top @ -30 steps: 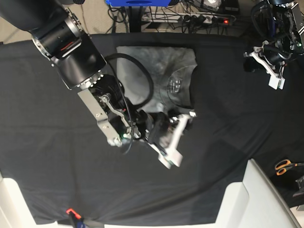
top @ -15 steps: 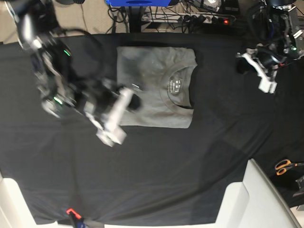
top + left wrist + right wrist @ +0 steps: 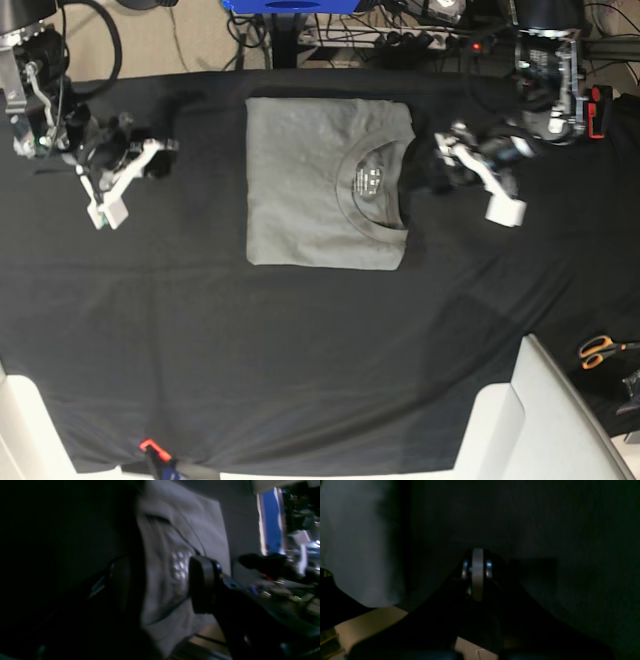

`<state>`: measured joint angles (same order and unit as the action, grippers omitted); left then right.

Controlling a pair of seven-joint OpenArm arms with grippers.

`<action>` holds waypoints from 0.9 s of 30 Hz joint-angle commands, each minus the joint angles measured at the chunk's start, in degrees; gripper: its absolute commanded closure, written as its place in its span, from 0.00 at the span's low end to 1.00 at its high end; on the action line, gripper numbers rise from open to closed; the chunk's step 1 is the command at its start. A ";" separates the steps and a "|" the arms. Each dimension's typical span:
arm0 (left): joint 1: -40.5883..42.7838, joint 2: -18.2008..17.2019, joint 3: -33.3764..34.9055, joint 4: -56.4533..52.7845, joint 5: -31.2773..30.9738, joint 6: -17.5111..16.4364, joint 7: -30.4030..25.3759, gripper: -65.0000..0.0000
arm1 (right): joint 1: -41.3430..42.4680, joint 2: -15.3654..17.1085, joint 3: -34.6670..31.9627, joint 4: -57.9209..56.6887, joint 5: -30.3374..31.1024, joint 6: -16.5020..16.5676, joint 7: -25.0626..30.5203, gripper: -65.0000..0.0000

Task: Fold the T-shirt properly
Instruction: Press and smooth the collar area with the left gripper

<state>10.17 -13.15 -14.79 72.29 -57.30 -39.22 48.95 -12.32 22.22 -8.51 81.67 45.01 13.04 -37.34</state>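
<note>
The black-draped tabletop [image 3: 300, 350] fills nearly the whole base view, and upper centre on it lies the T-shirt [image 3: 310, 190], folded into a neat grey rectangle, collar and printed label toward its right edge. Nothing touches it in this view.

On the right of the base view, the left arm reaches in from the upper right corner, and the left end effector [image 3: 440, 165] sits just beside the shirt's collar edge. From the left wrist camera, the left end effector [image 3: 160, 585] has its jaws standing apart, one dark pad [image 3: 203, 585] sharp on the right and the other lost in shadow on the left, with the grey T-shirt [image 3: 180, 535] showing in the gap between them. Whether the pads touch cloth, I cannot tell; the picture is blurred.

Over on the left of the base view, the right end effector [image 3: 160, 160] hangs well apart from the shirt above bare black cloth. Its wrist camera shows the right end effector [image 3: 477, 573] pressed together with nothing between the jaws, a pale blur of the T-shirt [image 3: 352, 542] off at upper left.

Lower right in the base view, orange-handled scissors [image 3: 600, 350] lie beside a white panel [image 3: 540, 420].
</note>
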 commanded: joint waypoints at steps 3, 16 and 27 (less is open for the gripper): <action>-2.83 0.62 2.79 -1.39 -0.50 -0.78 -1.08 0.44 | -0.04 0.51 0.56 -0.83 0.83 5.56 1.34 1.00; -3.19 3.78 1.82 -7.46 12.51 -0.78 -6.27 0.45 | -1.00 0.68 0.91 -1.10 0.83 9.34 1.34 1.00; -3.27 3.70 -0.20 -5.08 12.59 -0.78 -6.18 0.45 | -0.91 0.68 0.91 -1.10 0.83 9.42 1.34 1.00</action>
<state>7.46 -9.37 -14.87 66.28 -43.72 -39.11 43.07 -13.69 22.04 -8.08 79.85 45.04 21.96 -36.80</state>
